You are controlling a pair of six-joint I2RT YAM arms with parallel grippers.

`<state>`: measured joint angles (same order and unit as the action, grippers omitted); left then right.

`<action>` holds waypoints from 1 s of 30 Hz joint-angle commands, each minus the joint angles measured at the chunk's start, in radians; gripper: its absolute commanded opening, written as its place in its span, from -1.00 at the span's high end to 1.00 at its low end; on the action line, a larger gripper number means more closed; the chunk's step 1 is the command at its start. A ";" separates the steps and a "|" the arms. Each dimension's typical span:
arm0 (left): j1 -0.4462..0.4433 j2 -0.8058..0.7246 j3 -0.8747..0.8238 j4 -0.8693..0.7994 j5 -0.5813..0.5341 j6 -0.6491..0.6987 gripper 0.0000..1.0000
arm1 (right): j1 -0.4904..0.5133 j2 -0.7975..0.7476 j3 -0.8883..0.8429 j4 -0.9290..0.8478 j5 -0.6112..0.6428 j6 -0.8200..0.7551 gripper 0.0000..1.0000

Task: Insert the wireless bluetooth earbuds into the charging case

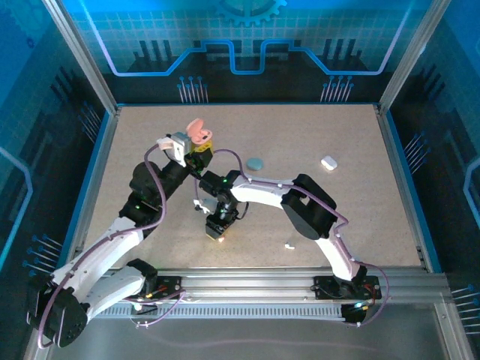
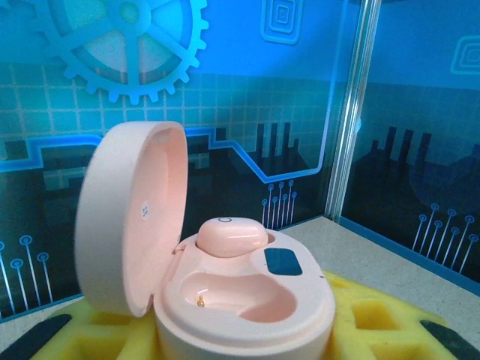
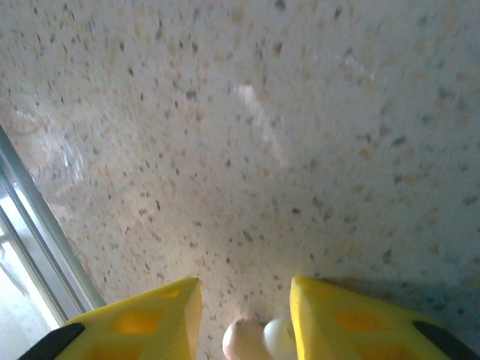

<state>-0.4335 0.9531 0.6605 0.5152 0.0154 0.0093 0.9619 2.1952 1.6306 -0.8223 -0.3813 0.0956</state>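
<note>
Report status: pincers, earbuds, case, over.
Left pincer shut on pink case, lid open, seated bud in one slot, other slot empty. Right pincer low at table, loose bud between its fingers, grip unconfirmed. Blue case, white case lie apart.

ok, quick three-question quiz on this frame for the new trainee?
1. True or false: both wells of the open pink case hold an earbud.
2. Which gripper holds that case? A) left B) right C) neither
3. How many closed cases lie on the table, and what colours are they?

Key
1. False: one pink earbud is seated, and the nearer well is empty.
2. A: the left gripper is clamped on it.
3. Two: a light blue case and a white case.
</note>
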 commanded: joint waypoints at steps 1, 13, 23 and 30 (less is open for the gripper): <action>0.007 0.006 0.034 0.015 0.015 0.001 0.32 | 0.011 -0.051 -0.035 -0.072 0.001 -0.023 0.24; 0.008 0.009 0.030 0.013 0.018 -0.009 0.32 | 0.031 -0.047 -0.010 -0.119 0.085 -0.036 0.16; 0.007 0.011 0.029 0.015 0.019 -0.015 0.31 | 0.059 -0.007 0.061 -0.142 0.162 -0.056 0.13; 0.008 0.012 0.027 0.013 0.017 -0.015 0.32 | 0.084 0.030 0.080 -0.177 0.163 -0.084 0.27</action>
<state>-0.4335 0.9642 0.6613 0.5117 0.0223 -0.0002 1.0214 2.1937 1.6909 -0.9478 -0.2306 0.0391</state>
